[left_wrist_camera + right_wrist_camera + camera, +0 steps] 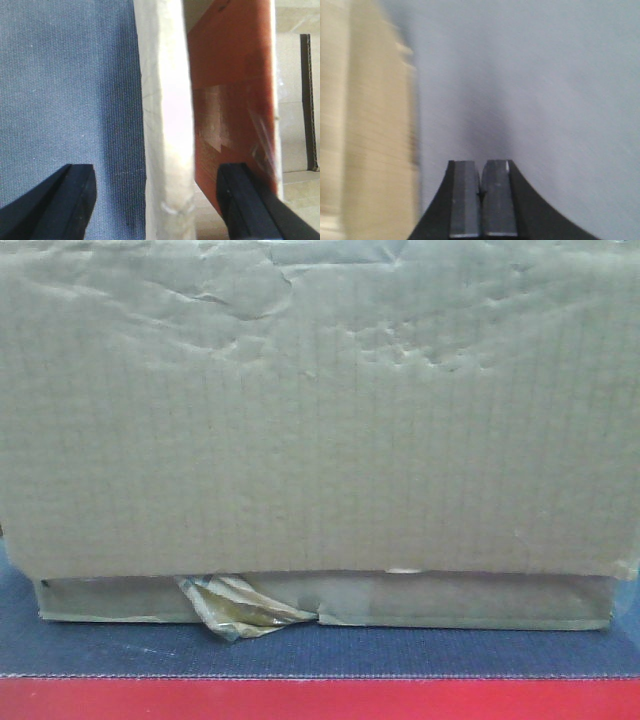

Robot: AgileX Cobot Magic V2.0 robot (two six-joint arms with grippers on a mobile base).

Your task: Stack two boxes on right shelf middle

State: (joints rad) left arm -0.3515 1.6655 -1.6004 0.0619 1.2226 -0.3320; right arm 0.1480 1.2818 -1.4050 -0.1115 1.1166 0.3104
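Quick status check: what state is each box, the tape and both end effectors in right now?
tall box: stacked on the thin box, face wrinkled.
thin box: flat on blue cloth, under the tall box.
tape scrap: crumpled, hanging off thin box front.
left end effector: open, straddling a cardboard edge.
right end effector: shut, empty.

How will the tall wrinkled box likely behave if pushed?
The tall box probably dents easily: its face is creased. Wide and seated flat on the thin box, it seems unlikely to tip; it may slide instead. Contents unseen, so weight is unclear.
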